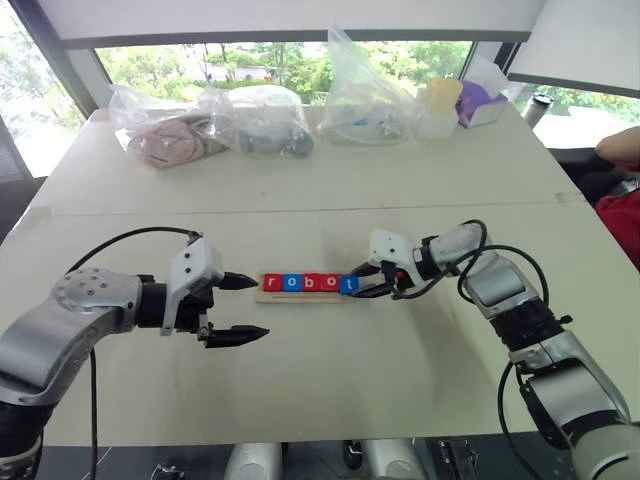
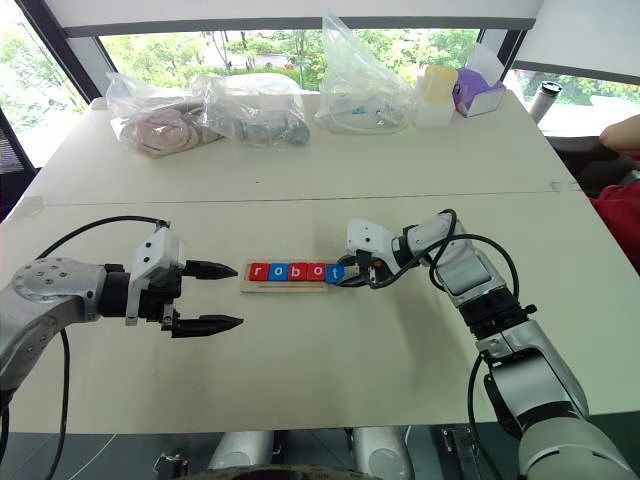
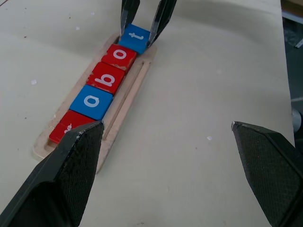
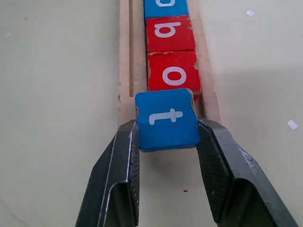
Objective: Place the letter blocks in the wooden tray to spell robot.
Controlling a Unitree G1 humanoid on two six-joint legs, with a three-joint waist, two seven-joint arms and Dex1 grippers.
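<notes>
The wooden tray [image 1: 300, 297] lies in the middle of the table with five letter blocks in a row: red r [image 1: 270, 283], blue o [image 1: 290, 284], red b [image 1: 309, 284], red o [image 1: 328, 284] and blue t [image 1: 348, 285]. My right gripper [image 4: 165, 124] is shut on the blue t block [image 4: 165, 118] at the tray's right end, its edge against the red o [image 4: 173, 74]. Whether the t lies flat in the tray I cannot tell. My left gripper [image 1: 260, 307] hangs open just left of the tray, holding nothing, fingertips [image 3: 90, 137] wide apart.
Three clear plastic bags [image 1: 262, 125] with items, a plastic container [image 1: 440, 105] and a purple tissue box [image 1: 483, 100] line the table's far edge. A person's arm [image 1: 620, 145] shows past the right edge. Bare tabletop lies in front of the tray.
</notes>
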